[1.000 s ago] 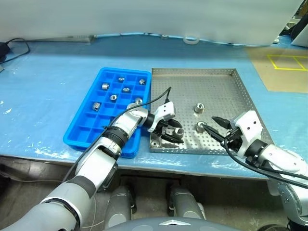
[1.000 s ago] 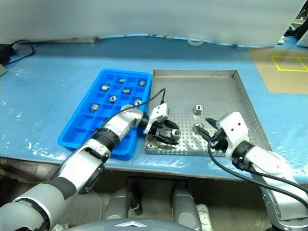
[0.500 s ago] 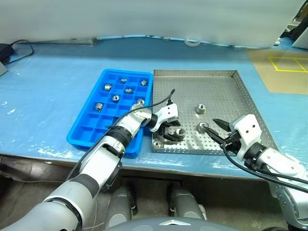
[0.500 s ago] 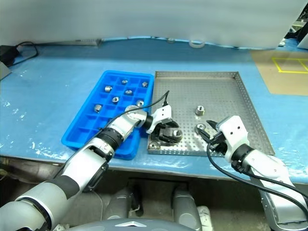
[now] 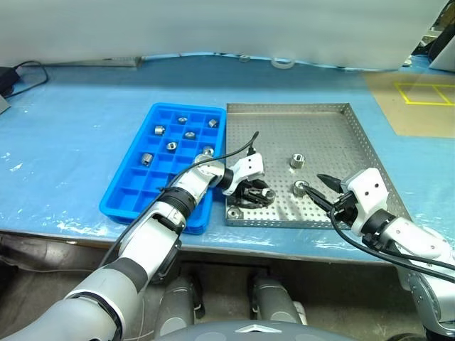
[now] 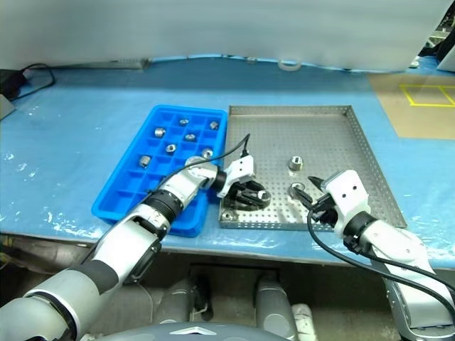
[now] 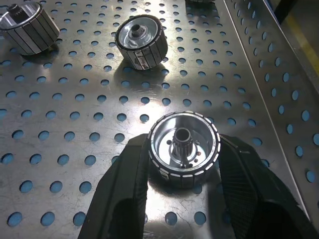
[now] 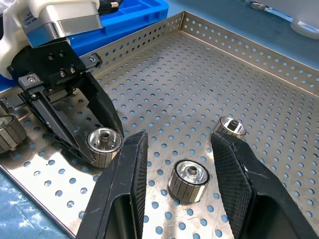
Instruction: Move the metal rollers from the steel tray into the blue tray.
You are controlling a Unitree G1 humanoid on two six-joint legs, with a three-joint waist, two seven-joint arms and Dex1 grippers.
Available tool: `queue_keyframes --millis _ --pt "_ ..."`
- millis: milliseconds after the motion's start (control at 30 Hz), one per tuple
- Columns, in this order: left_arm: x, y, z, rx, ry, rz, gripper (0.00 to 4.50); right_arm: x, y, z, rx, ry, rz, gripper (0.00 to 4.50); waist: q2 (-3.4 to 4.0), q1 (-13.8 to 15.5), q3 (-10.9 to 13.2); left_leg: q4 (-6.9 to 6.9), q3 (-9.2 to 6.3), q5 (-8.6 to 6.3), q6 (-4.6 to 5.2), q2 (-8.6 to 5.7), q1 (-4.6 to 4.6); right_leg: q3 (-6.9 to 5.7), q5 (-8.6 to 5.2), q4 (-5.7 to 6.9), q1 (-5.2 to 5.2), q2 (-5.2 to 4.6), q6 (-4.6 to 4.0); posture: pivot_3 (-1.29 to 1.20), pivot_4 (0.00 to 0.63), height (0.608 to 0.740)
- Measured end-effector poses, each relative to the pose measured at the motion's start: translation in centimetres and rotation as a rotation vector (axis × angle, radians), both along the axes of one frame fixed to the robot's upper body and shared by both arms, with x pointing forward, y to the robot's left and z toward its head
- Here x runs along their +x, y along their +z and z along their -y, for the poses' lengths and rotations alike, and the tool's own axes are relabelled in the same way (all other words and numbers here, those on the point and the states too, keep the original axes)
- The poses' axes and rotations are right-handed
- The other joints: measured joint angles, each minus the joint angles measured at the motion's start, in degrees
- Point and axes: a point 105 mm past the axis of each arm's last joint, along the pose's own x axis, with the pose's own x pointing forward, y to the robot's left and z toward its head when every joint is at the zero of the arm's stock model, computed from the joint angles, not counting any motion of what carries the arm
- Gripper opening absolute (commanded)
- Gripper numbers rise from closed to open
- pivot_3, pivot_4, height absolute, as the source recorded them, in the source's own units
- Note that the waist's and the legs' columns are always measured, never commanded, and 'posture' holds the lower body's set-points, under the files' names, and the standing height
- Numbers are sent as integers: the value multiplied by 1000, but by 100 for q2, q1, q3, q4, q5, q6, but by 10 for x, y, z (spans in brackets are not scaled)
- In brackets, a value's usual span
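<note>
**A:** What sits on the worktop (image 5: 71, 128)?

**B:** The steel tray (image 5: 313, 131), and the blue tray (image 5: 131, 192) just beside its left edge. Seven rollers (image 5: 171, 145) lie in the blue tray's far compartments. Four are in the steel tray, most toward its near edge, one of them in the near left corner.

**A:** And the grippers?

**B:** The left gripper (image 5: 257, 193) is clamped on one roller (image 7: 184, 149), with a finger on each ribbed side while it stands on the perforated floor. The right gripper (image 8: 178, 137) stands open and holds nothing, with another roller (image 8: 188, 179) just ahead of it.

**A:** How would they handle?

**B:** I'd judge them solid metal, stiff and dense for their size. The polish looks slippery, but the ribs around the wall should give the pads some bite. Squeezing across the round wall, as the left does, seems right. A roller on its side could roll away.

**A:** Any writing?

**B:** None that I can read.
</note>
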Motion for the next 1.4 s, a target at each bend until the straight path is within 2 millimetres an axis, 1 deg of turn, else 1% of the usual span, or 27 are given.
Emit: queue_keyframes --millis 133,200,267,300,367,433,500,600,667,767,867,933,967,1000,1067,1167,1300,1400 --pt "3 4 -2 -35 33 -9 1720 2 4 -1 2 4 12 2018 -3 -31 2 0 -1 -1 1 -4 -5 1 -7 0 -4 -3 11 -513 150 740" --pt "7 10 -3 -94 74 -53 1720 4 5 -2 5 6 13 2018 -7 -38 4 0 -1 -1 1 -3 -17 1 -7 0 -20 -3 12 -503 150 740" --pt "11 23 -5 -176 123 -110 1720 4 7 -5 22 20 8 2018 -12 -47 8 0 -1 0 2 -1 -52 1 -5 3 -64 -2 9 -492 150 740" --pt "13 32 -7 -220 138 -126 1720 5 8 -7 32 31 8 2018 -13 -54 8 0 -1 0 2 -1 -73 0 16 6 -87 -2 -24 -478 150 740" --pt "15 49 -11 -285 146 -127 1720 7 14 -10 49 53 16 2018 -11 -54 7 0 0 4 16 0 -102 0 32 15 -116 -2 -38 -452 150 740" --pt "16 65 -23 -327 152 -112 1720 9 22 -15 48 89 34 2018 -11 -58 7 -3 3 5 36 6 -115 -4 31 31 -138 -2 -37 -413 150 740" --pt "16 74 -41 -350 179 -90 1720 14 28 -20 41 126 47 2018 -11 -57 7 -8 4 5 36 13 -125 -9 31 56 -163 1 -36 -385 150 740" --pt "15 75 -71 -368 274 -82 1720 26 33 -35 48 206 51 2018 -11 -21 8 -9 4 10 27 29 -131 -25 24 95 -183 9 -30 -275 150 740" --pt "13 76 -87 -374 345 -71 1720 31 36 -45 53 261 48 2018 -12 36 11 -9 -1 26 0 36 -131 -38 22 100 -181 11 -32 -184 150 740" --pt "6 82 -104 -407 446 -39 1720 38 36 -58 68 345 31 2018 -17 212 15 -7 -3 34 -18 36 -126 -38 21 100 -172 10 -33 -80 150 740" --pt "-4 86 -121 -460 571 -15 1720 49 41 -75 82 451 26 2018 -21 357 19 -3 -2 29 -38 33 -102 -34 22 103 -152 7 -35 112 150 740" --pt "-11 83 -131 -477 657 -9 1720 56 46 -83 80 506 33 2018 -24 508 20 -4 -5 32 -44 33 -98 -35 22 106 -150 7 -35 214 150 740" --pt "-14 80 -137 -481 711 -5 1720 61 47 -87 82 533 34 2018 -25 567 20 -6 -8 34 -47 34 -98 -38 22 107 -150 7 -34 214 150 740" --pt "-17 76 -143 -481 761 -2 1720 66 47 -89 85 553 30 2018 -27 651 22 -9 -11 37 -52 35 -99 -42 22 109 -152 7 -35 297 150 740" --pt "-22 71 -155 -477 854 10 1720 73 45 -99 85 613 10 2018 -31 829 24 -15 -20 41 -57 37 -104 -55 22 109 -155 8 -35 402 150 740" --pt "-34 71 -171 -484 959 48 1720 78 41 -115 88 710 -20 2018 -32 1100 25 -23 -26 43 -58 37 -117 -64 21 106 -164 8 -37 548 150 740" --pt "-54 67 -187 -469 1071 77 1720 84 38 -128 73 812 -48 2018 -34 1462 26 -21 -36 51 -41 37 -134 -81 17 106 -170 7 -43 631 150 740" --pt "-65 65 -199 -464 1145 94 1720 87 36 -137 71 863 -55 2018 -36 1754 27 -20 -41 45 -58 39 -133 -87 17 108 -167 7 -43 651 150 740"
